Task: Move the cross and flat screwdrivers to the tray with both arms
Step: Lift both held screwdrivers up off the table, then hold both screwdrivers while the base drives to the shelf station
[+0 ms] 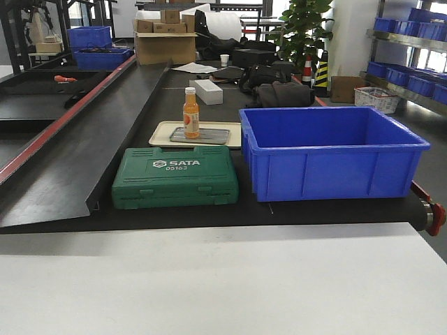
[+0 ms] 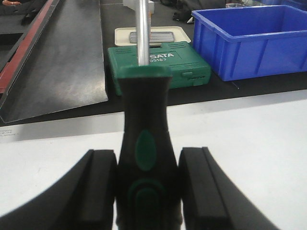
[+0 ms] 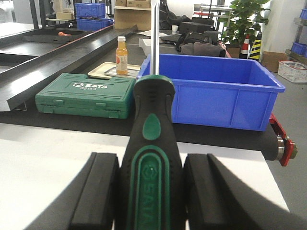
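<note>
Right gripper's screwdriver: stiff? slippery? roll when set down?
The screwdriver in the right gripper looks stiff: straight metal shaft. Its rounded handle would probably roll if laid flat. Green insets likely aid grip, so slipping seems unlikely.

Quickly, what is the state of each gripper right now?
Left gripper: closed, holding a screwdriver by its handle.
Right gripper: closed, holding the other screwdriver by its handle.

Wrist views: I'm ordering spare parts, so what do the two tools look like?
The left tool has two matte black fingers: blocky, flat-faced, with outer edges that flare outward in a curve. The right tool matches, with black fingers of the same shape. No markings or cables show; the arms themselves are out of view.
</note>
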You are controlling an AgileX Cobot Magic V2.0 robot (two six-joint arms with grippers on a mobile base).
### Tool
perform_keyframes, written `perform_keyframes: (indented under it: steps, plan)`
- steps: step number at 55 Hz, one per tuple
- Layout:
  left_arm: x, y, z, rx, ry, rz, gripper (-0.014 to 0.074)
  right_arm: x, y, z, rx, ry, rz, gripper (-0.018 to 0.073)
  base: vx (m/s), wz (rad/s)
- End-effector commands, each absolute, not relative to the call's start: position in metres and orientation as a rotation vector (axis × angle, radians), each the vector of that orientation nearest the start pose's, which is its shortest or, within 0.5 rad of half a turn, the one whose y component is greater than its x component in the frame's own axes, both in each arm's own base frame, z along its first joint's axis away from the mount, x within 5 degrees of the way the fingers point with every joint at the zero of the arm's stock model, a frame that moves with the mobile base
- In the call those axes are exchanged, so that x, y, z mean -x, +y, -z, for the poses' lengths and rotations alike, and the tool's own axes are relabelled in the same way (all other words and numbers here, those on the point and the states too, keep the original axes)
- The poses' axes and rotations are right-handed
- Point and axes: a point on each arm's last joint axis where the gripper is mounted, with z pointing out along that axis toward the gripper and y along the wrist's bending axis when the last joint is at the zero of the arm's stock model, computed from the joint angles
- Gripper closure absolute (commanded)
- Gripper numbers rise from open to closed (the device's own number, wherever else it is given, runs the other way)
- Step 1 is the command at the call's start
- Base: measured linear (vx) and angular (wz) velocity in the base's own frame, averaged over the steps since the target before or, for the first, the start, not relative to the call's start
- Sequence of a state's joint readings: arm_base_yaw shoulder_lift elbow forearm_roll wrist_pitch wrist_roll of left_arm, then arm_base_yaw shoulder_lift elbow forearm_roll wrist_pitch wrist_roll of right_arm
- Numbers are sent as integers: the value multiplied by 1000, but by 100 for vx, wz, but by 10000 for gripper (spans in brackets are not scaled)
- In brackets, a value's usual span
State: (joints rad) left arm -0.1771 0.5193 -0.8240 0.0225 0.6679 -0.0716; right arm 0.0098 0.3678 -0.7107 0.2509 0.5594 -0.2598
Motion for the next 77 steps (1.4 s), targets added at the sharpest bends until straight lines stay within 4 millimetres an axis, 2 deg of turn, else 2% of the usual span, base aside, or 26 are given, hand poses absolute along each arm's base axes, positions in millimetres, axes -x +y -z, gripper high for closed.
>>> perform_keyframes:
  steps: [1,49,77]
  plan:
    - [-84,-14,-405,-98,1727,165,594,-58,11,-391,117,1573,-81,567,0,0]
    - [-84,-14,-405,-98,1727,166,594,-58,11,-391,117,1573,-80,567,-8,3]
    - [-84,-14,-405,-98,1727,166,594,-58,11,-391,117,1573,-80,567,-25,-35]
